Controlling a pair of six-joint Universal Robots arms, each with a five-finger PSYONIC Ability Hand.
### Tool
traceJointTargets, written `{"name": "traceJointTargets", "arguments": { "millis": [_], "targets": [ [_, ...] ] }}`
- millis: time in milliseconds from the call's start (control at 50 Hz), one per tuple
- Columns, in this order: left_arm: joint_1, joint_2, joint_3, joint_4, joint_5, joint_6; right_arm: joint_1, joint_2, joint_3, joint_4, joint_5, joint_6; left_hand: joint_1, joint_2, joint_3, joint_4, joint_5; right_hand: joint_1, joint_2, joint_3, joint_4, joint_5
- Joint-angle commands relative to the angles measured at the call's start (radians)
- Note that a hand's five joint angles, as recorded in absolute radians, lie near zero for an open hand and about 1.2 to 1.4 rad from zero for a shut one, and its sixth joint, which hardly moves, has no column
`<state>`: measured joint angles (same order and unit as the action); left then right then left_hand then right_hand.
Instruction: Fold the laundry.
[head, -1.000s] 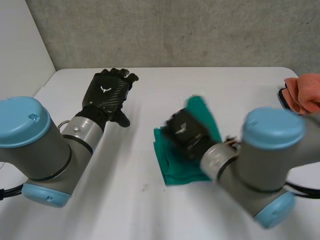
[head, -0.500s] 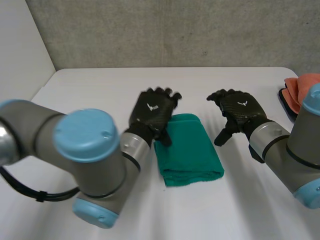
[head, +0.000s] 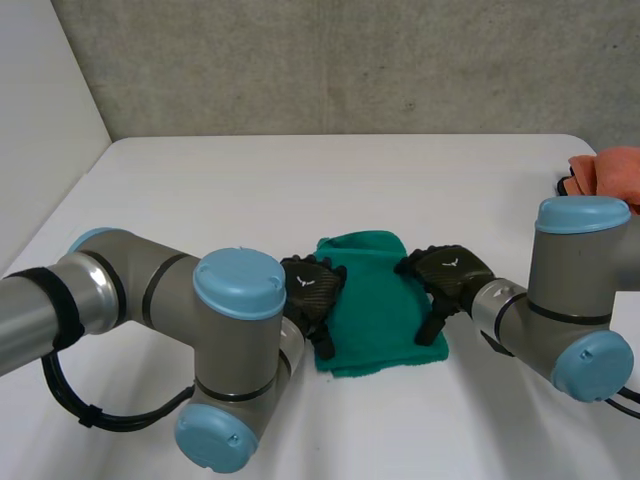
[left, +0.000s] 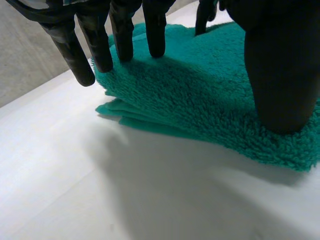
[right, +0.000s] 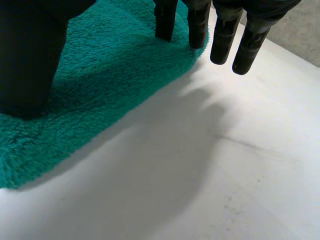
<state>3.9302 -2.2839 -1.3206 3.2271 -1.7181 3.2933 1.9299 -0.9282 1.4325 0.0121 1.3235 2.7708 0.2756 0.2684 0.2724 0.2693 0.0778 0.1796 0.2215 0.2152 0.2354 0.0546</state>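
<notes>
I am pressing both hands flat, fingers (left: 121, 35) straight and gripping nothing, on the folded green towel (head: 375, 305) at mid-table (head: 200, 190). My left hand (head: 312, 290) is lying at its 9 o'clock edge and my right hand (head: 447, 272) at 3 o'clock, with the long axis running 12 to 6.

bare table (head: 250, 190) all round; orange cloth (head: 608, 176) perhaps crowds right edge.

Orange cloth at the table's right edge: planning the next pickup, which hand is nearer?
Right. The right hand rests on the right edge of the green towel, toward the orange cloth; the left hand on its left edge, farther off.
</notes>
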Motion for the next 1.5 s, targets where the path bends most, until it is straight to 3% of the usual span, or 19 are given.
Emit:
{"name": "traceJointTargets", "arguments": {
  "millis": [20,120,240,340,780,1500],
  "targets": [
    [0.011,0.136,0.000,-0.001,0.071,-0.003,0.014,-0.168,0.118,-0.130,0.032,-0.017,-0.021,-0.014,-0.018,-0.015,0.002,-0.005,-0.047,-0.041,-0.061,-0.055],
    [0.057,0.280,-0.003,-0.007,0.175,-0.003,0.050,-0.334,0.230,-0.244,0.100,-0.016,-0.012,-0.005,-0.009,-0.006,0.011,-0.005,-0.047,-0.041,-0.061,-0.055],
    [0.129,0.421,0.000,-0.133,0.430,-0.006,0.122,-0.351,0.316,-0.274,0.123,-0.003,-0.006,0.001,-0.003,0.000,0.017,-0.005,-0.047,-0.041,-0.061,-0.055],
    [0.184,0.469,0.000,-0.219,0.552,-0.008,0.173,-0.347,0.408,-0.299,0.115,-0.002,-0.006,0.001,-0.003,0.000,0.017,-0.005,-0.047,-0.041,-0.061,-0.055],
    [0.198,0.506,-0.023,-0.230,0.558,-0.023,0.238,-0.141,0.416,-0.546,0.126,-0.029,-0.015,-0.008,-0.012,-0.009,0.008,-0.005,-0.047,-0.041,-0.061,-0.055],
    [0.202,0.506,-0.025,-0.225,0.558,-0.057,0.236,0.011,0.206,-0.560,0.128,-0.088,-0.018,-0.011,-0.015,-0.012,0.005,0.096,0.054,0.060,0.040,0.047]
  ]
}}
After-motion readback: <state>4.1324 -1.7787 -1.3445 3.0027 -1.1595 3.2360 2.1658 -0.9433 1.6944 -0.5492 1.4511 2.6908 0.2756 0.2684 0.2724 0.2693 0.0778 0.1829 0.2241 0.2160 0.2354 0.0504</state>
